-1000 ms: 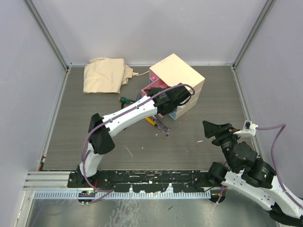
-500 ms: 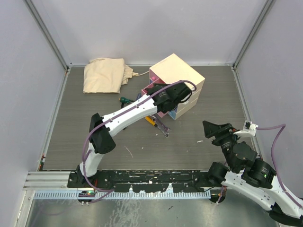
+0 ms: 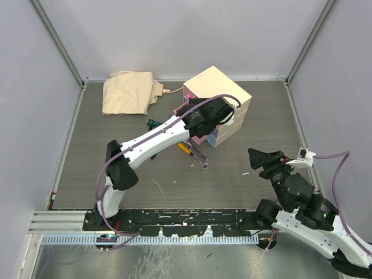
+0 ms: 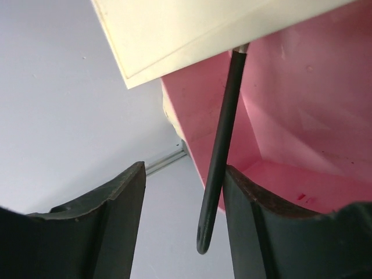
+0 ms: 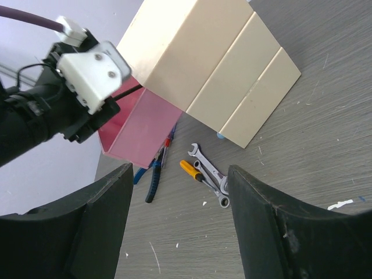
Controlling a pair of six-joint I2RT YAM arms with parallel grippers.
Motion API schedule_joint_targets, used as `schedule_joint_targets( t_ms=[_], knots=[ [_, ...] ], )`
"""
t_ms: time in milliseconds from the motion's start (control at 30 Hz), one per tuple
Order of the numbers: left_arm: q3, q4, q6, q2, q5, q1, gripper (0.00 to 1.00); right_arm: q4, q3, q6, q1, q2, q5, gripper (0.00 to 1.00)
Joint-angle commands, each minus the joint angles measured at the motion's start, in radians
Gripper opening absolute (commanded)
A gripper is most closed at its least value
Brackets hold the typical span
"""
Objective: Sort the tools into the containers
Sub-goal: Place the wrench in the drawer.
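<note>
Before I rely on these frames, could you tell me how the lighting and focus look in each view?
Top external: even, soft light, no glare; the tools beside the chest are tiny and partly under the left arm. Left wrist: the pink drawer is evenly lit, the near fingers dark and soft. Right wrist: the spanners are sharp, its fingers black silhouettes.

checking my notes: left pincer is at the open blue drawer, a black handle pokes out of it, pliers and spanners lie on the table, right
No, the open drawer is pink, not blue; the left wrist view shows it. The rest holds: left pincer at it, black handle poking out, pliers and spanners on the table.
</note>
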Motion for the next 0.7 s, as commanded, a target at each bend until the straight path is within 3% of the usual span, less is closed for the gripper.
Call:
schedule_joint_targets(
  t_ms=[0,167,467,667],
  knots=[
    [0.016,0.108,-0.023,-0.11,-0.015,0.021,0.57,0.031,0.03,0.019,-0.003,0.023,0.01,0.7],
    [0.018,0.136,-0.042,-0.119,-0.06,0.067,0.58,0.036,0.028,0.022,-0.002,0.029,-0.002,0.71],
    [-0.044,0.111,-0.095,-0.163,-0.009,0.093,0.57,0.043,0.022,0.029,-0.002,0.04,-0.009,0.71],
    [-0.034,0.114,-0.224,-0.218,0.051,0.119,0.57,0.044,0.015,0.034,-0.003,0.04,-0.01,0.7]
  ],
)
